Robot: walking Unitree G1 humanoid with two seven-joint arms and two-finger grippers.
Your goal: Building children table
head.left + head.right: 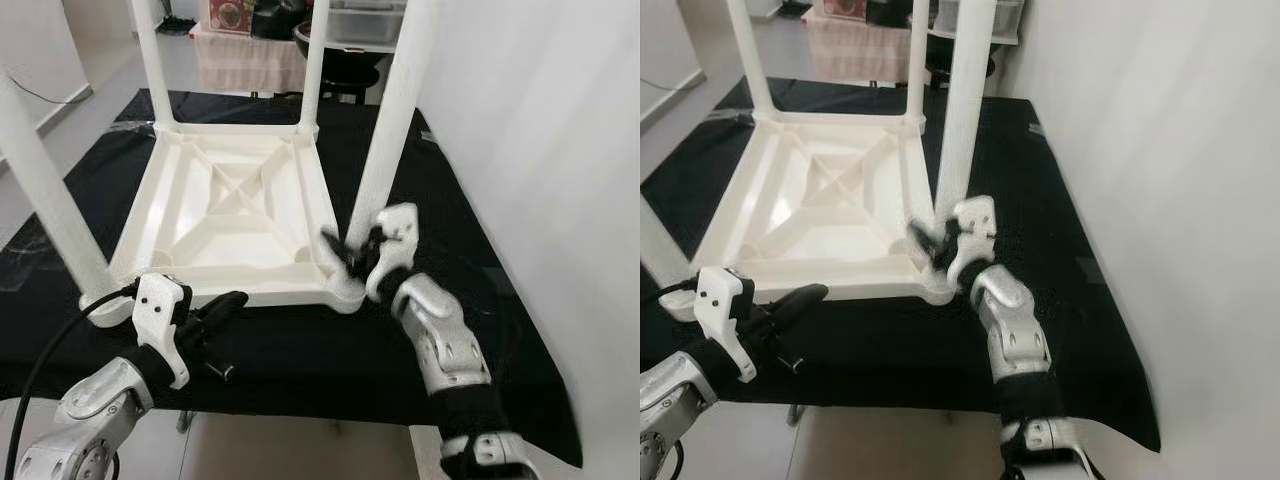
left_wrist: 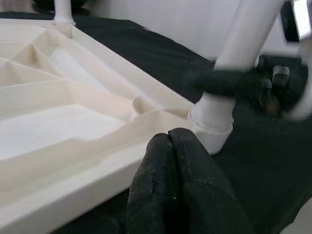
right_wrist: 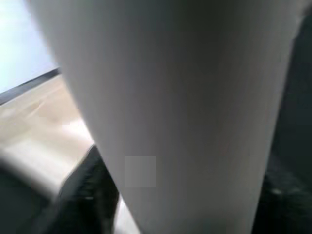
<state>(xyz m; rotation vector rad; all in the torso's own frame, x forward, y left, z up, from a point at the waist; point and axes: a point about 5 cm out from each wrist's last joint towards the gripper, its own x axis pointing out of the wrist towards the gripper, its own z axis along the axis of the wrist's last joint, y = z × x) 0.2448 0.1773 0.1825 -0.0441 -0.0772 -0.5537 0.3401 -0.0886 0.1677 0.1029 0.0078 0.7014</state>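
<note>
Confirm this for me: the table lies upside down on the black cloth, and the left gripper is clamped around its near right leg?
Not quite. The right gripper is around that near right leg, as the left eye view shows. The left gripper sits shut before the table edge.

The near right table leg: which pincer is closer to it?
Right. The right pincer is at the base of the leg, its fingers around it. The left pincer, shut, sits apart before the tabletop's near edge.

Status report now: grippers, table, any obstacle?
Right gripper shut on near-right leg. Left gripper shut, empty, at table front edge. Table upside down, four legs in.
</note>
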